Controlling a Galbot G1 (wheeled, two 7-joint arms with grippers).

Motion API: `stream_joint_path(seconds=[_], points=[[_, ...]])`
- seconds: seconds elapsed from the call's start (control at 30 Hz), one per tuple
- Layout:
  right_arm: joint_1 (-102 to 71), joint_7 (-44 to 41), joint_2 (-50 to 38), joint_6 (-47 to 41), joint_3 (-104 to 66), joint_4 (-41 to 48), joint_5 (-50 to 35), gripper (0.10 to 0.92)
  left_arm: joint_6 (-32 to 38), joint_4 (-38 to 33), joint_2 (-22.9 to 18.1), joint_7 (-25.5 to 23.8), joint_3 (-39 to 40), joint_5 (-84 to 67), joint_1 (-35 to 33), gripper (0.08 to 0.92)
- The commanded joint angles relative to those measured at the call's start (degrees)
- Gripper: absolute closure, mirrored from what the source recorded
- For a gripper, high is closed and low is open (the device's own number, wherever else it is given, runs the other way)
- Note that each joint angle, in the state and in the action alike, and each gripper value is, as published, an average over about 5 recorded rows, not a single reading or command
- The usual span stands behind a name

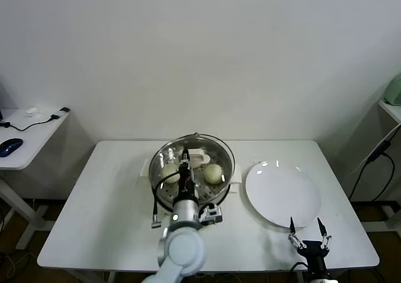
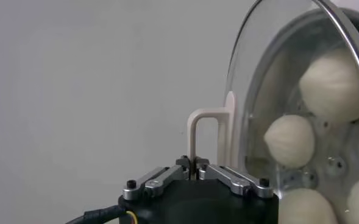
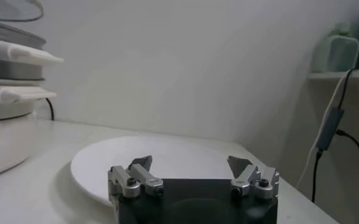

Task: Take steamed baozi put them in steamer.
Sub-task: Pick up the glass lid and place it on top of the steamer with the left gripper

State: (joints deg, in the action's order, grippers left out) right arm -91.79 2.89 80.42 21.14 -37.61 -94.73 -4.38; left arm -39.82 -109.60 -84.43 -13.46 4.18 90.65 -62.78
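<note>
Head view: left arm holds the lid over the loaded steamer, right arm idle.

Left gripper (image 2: 195, 172) is pinched on the glass lid's white handle (image 2: 205, 137), and the glass lid (image 2: 270, 91) is roughly level over the steamer, its disc between gripper and pot. Steamer (image 1: 227, 153) lies just beyond and below the left gripper; at least four steamed baozi (image 2: 290, 140) show through the glass on the perforated tray, though the exact count is hard to confirm. White plate (image 1: 283, 193) looks bare, just ahead of the right gripper (image 1: 309, 235), whose fingers are spread with nothing between them. Left arm is the nearer one; probably only seating the lid remains.
</note>
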Motion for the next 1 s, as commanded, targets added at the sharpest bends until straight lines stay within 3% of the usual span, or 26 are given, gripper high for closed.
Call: stream_joint_path(seconds=[0.03,0.5,1.0], points=[[0.2,0.7,0.3,1.1,0.0,0.5,-0.2,0.202,-1.0,4.1,-2.9,-0.6,2.8,2.6,1.7,0.866],[0.5,1.2,0.9,2.2,-0.4,0.7,1.0,0.203,-0.4,5.2,0.3,1.4,-0.8,1.7,1.6,0.866],[0.6,1.3,1.5,4.0,-0.1,1.3,2.7,0.202,0.4,6.8,0.1,3.3,-1.5,1.7,0.7,0.866]])
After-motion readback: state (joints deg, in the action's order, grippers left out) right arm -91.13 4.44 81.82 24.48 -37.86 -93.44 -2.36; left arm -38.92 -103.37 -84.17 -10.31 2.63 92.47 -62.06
